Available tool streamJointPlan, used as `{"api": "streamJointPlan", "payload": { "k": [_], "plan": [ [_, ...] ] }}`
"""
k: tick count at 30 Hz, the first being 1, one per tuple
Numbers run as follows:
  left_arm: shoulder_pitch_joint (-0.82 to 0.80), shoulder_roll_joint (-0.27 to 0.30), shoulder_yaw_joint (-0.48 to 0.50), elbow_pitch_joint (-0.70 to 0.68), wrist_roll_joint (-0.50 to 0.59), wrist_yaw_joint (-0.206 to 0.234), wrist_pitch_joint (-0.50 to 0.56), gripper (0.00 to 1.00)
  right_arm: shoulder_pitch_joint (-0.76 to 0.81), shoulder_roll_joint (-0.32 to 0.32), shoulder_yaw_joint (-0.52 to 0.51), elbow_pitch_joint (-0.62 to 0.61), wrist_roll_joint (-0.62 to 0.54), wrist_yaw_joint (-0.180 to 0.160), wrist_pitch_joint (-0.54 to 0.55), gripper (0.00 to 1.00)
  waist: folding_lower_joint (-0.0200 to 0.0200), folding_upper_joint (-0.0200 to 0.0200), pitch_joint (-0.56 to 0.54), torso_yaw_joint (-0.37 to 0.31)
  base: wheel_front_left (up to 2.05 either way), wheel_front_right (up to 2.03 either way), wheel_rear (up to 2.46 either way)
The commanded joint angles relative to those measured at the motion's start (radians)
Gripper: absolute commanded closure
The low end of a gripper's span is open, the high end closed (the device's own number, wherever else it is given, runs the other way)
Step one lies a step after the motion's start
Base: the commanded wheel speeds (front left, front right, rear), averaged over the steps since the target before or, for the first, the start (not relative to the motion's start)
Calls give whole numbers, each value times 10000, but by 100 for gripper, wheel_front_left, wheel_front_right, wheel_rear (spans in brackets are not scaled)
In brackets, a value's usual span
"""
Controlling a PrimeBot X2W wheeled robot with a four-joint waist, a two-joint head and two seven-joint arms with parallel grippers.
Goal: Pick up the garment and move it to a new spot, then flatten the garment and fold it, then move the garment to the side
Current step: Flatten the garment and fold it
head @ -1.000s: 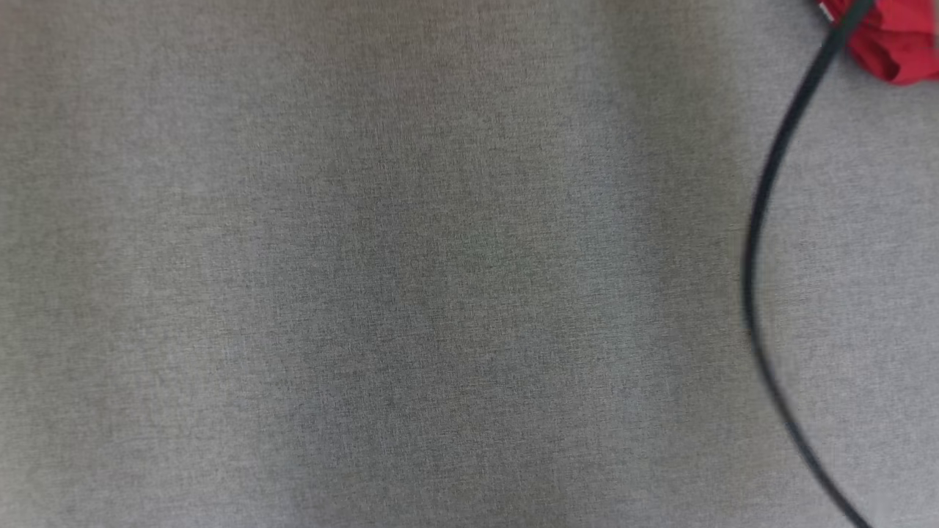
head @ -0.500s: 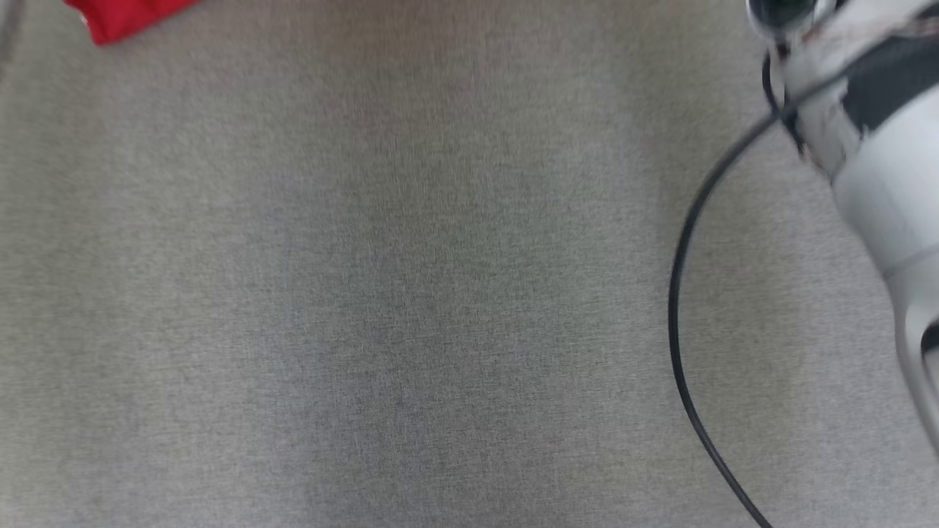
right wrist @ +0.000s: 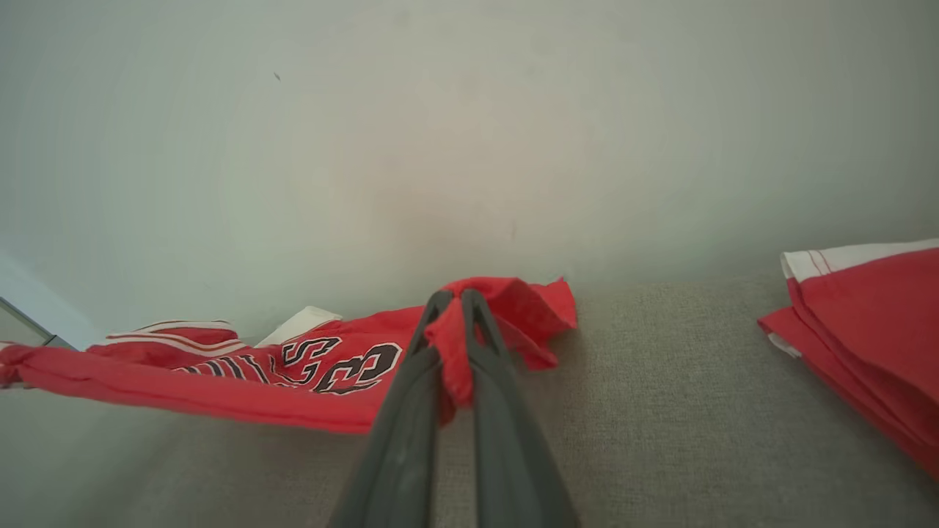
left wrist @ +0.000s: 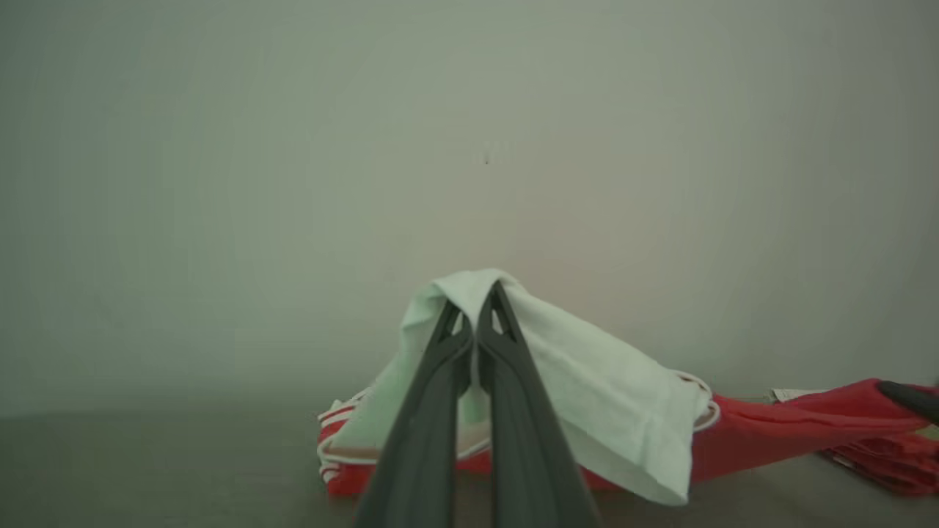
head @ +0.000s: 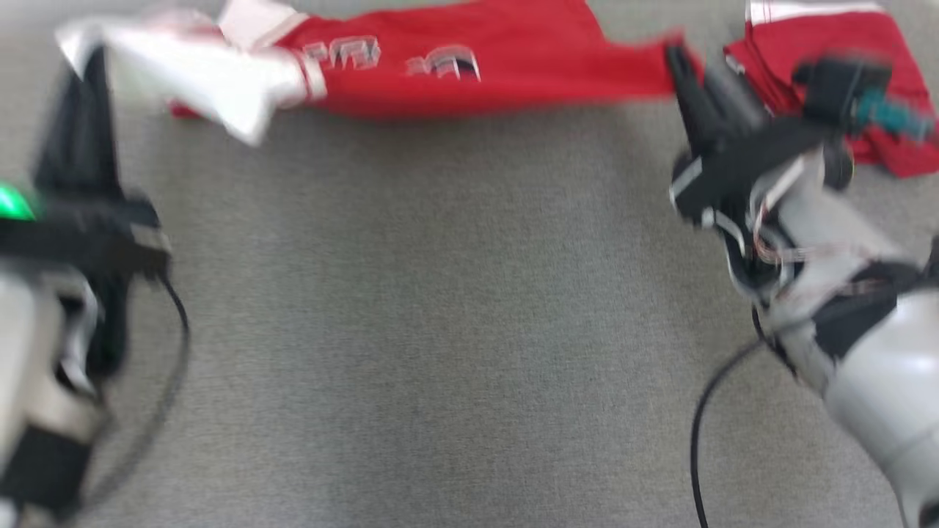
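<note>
We hold the garment [head: 499, 70] stretched over the grey surface [head: 440, 330], left gripper [left wrist: 475, 308] clamped on its white end, right gripper [right wrist: 451, 301] pinching its red corner, likely so it lays out flat.

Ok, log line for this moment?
left fingers: shut on garment, white end; right fingers: shut on red end; garment: stretched between; other red cloth: at right

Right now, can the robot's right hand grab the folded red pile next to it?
Probably not yet. The folded red pile lies close, with bare grey surface between, but the right hand is shut on the red garment, so it would have to let go first.
</note>
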Motion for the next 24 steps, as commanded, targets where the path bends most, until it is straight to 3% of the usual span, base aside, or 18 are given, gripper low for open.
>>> {"api": "streamJointPlan", "payload": {
  "k": [1, 7, 12, 24],
  "plan": [
    [735, -80, 109, -497, -127, 203, -52, 100, 482, -231, 74, -293, 27, -5, -101, 100, 3, 1, -438, 238, 0, 0, 0],
    [3402, -607, 629, -2130, -492, 861, -92, 100, 2235, -730, -40, -1163, -235, -5, -217, 100, 3, 1, -888, 415, 0, 0, 0],
    [5377, -1232, 901, -2769, 124, 1086, -102, 100, 3694, -797, -701, -1633, -410, -5, -231, 100, 3, 1, -1212, 531, 0, 0, 0],
    [8424, -3062, 2044, -2789, 731, 448, -103, 100, 6622, -527, -2119, -1930, -1360, -7, -231, 100, 3, 1, -1905, 747, 0, 0, 0]
  ]
}}
